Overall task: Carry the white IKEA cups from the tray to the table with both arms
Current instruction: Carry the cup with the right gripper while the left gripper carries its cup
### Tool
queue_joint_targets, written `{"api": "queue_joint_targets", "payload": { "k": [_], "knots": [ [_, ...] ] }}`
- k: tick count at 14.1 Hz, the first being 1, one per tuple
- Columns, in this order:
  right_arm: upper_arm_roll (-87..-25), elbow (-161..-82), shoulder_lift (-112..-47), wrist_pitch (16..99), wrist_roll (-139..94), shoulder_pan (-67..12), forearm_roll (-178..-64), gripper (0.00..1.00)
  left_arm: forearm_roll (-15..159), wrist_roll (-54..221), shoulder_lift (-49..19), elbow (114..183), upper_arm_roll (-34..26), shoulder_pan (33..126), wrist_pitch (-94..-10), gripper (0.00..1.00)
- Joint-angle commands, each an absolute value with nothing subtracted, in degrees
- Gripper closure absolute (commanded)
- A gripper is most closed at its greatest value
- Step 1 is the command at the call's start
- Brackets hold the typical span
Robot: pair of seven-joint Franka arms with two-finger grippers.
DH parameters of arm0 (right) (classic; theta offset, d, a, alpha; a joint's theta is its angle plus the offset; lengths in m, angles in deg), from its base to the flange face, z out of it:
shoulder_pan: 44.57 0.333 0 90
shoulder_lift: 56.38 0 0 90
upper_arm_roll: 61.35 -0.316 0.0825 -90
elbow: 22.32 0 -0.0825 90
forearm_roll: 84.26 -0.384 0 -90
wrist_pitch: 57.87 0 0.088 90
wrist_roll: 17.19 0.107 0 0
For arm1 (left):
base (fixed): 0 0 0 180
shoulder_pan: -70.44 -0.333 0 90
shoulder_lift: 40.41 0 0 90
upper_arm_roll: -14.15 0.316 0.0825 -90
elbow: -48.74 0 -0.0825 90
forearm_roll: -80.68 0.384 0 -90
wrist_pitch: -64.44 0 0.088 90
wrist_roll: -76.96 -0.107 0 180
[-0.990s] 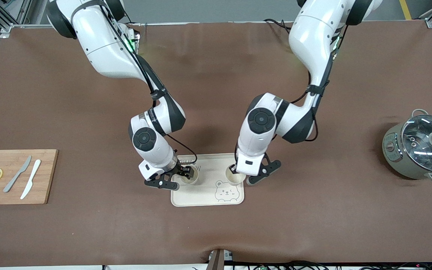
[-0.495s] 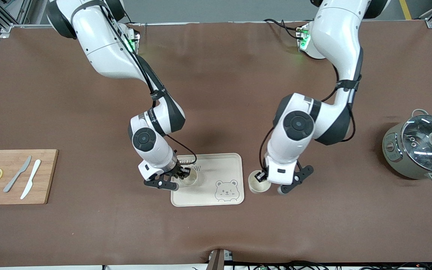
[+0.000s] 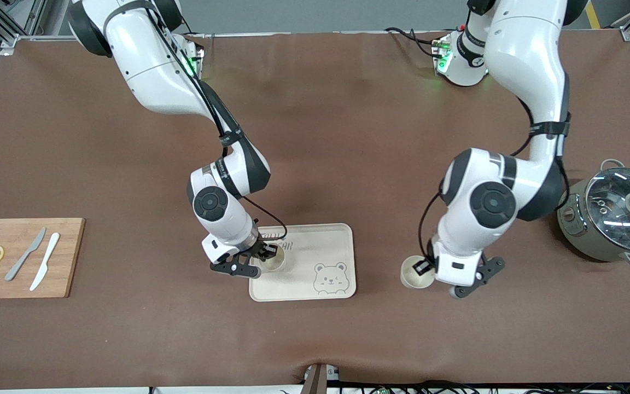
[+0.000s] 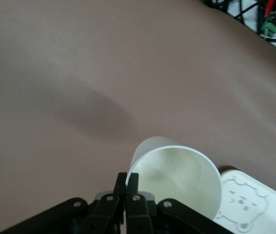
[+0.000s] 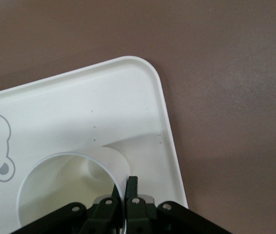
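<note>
Gripping cup rims – left gripper (image 3: 423, 266), right gripper (image 3: 269, 253); fingertips hidden.

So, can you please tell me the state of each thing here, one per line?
left hand: shut on a cup's rim
right hand: shut on a cup's rim
left arm's cup: upright, over bare table
right arm's cup: upright, over the tray
tray: flat
pot: lid on
</note>
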State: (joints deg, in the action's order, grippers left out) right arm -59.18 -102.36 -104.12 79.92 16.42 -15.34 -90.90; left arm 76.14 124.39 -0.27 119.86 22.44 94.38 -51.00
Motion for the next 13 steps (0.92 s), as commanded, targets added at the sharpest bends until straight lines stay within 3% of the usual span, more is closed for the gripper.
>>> {"api": "queue_joint_targets", "payload": {
  "k": [1, 5, 10, 13],
  "knots": [
    [-58.89, -100.98, -105.25, 79.77, 16.74, -14.77, -90.59, 1.0, 75.84, 117.85, -2.53, 122.75, 22.15, 90.67, -49.21, 1.0],
    [-58.98, -100.63, -103.59, 77.32, 16.74, -15.56, -91.2, 1.0, 75.75, 110.55, -2.44, 123.27, 21.97, 85.48, -49.21, 1.0],
    [-59.42, -93.17, -102.36, 61.6, 9.38, -20.03, -91.55, 1.0, 75.84, 104.48, -1.48, 124.5, 21.97, 80.91, -51.31, 1.0],
    [-59.33, -92.45, -100.07, 56.31, 1.21, -23.99, -91.55, 1.0, 75.32, 101.4, -0.25, 125.03, 21.8, 79.24, -53.07, 1.0]
  ]
}}
